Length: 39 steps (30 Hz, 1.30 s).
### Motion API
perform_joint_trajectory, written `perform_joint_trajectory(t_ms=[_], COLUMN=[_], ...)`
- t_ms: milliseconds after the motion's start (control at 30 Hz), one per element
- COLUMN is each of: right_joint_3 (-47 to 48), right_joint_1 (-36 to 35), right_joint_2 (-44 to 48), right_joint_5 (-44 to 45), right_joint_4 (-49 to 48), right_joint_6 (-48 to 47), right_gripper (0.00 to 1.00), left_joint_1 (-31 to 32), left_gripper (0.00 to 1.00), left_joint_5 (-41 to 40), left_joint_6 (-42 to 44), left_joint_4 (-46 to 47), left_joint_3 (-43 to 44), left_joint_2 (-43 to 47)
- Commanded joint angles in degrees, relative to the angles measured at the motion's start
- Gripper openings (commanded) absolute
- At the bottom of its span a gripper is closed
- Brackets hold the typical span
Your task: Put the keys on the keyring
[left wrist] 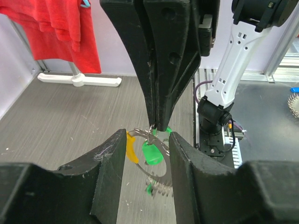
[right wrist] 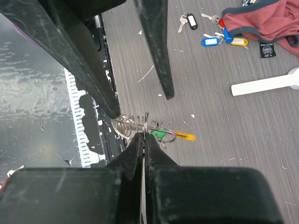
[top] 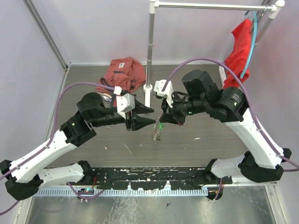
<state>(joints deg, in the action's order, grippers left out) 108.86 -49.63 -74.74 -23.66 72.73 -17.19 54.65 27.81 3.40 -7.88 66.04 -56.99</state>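
Grey wood-grain counter [top: 210, 144], pale lilac walls [top: 93, 28]. White tubular clothes rack [top: 150, 46] stands far centre. Red cloth [top: 238, 51] hangs far right, maroon garment [top: 125, 70] crumpled left of its pole.

Stand [top: 149, 56]: set at the back middle of the table [top: 210, 144].
Cloth [top: 124, 70]: laid just left of the stand.
Keys [right wrist: 211, 41]: scattered along the cloth's edge, left of the stand.
Keyring [top: 157, 132]: held before the stand by the right gripper [top: 161, 125], flanked by the left gripper [top: 153, 115].
Garment [top: 239, 51]: hung right of the stand.

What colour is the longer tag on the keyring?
Yellow-orange; the tag on the keyring shows best in the right wrist view.
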Motion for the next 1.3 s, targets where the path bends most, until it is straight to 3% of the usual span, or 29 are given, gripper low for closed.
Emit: perform_joint_trajectory(t_ms=[0, 300, 633, 900, 1033, 1267], right_joint_3=[2.4, 1.5, 0.0, -0.4, -1.5, -6.8], right_joint_1=[-1.3, -2.0, -2.7, -2.8, -2.8, -2.8], right_joint_2=[1.1, 2.0, 2.1, 2.9, 4.2, 9.6], right_joint_5=[1.5, -0.3, -1.3, -1.6, -1.6, -1.5], right_joint_4=[-1.0, -2.4, -4.3, -5.9, -7.7, -17.8], right_joint_6=[1.0, 0.3, 0.2, -0.1, 0.4, 3.0], right_gripper=[0.01, 0.01, 0.01, 0.01, 0.01, 0.27], left_joint_1=[0.2, 0.2, 0.3, 0.2, 0.3, 0.2], left_gripper=[0.48, 0.45, 0.29, 0.02, 0.0, 0.0], left_joint_5=[2.0, 3.6, 7.0, 8.3, 8.1, 6.1], left_joint_6=[0.7, 0.7, 0.1, -0.7, -1.1, -2.9], left_joint_4=[-0.2, -0.8, -0.8, -0.8, -0.8, 2.2], left_joint_3=[1.9, 2.9, 3.4, 3.3, 3.5, 1.5], left_joint_2=[-1.1, -3.1, -3.6, -3.2, -3.1, -0.7])
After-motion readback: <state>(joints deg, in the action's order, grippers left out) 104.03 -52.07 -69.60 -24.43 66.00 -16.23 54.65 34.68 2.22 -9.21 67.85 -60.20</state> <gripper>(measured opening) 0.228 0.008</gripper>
